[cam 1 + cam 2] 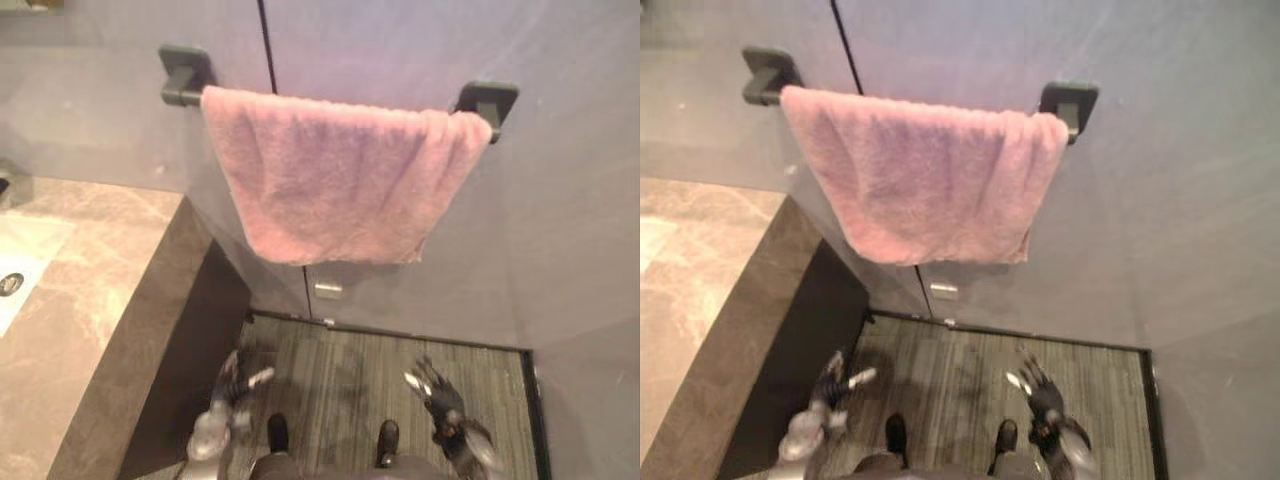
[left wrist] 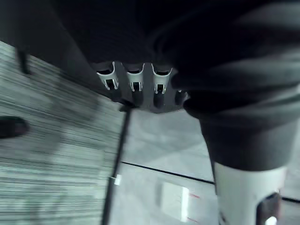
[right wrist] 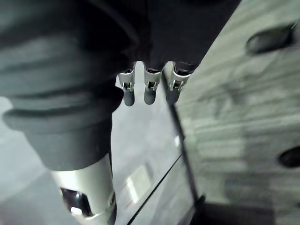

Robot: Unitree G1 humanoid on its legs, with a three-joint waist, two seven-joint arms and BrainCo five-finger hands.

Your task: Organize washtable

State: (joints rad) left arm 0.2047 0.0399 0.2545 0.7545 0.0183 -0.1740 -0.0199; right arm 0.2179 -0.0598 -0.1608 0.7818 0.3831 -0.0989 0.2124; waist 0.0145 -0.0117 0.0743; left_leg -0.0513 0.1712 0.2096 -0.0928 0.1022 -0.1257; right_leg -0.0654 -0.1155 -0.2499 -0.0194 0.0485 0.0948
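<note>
We see one pink towel (image 1: 335, 180), draped over one dark wall rail (image 1: 482, 103). Its long axis runs left to right along the rail, just past the end of the bench (image 1: 80, 300). It lies up and ahead of both our hands, roughly midway between them. Our left hand (image 1: 238, 385) and right hand (image 1: 435, 390) hang low over the floor (image 1: 350, 365), fingers loosely straight, holding nothing. We judge that either arm could reach it.

Pink towel (image 1: 340, 180), beige marbled counter (image 1: 80, 300)
</note>
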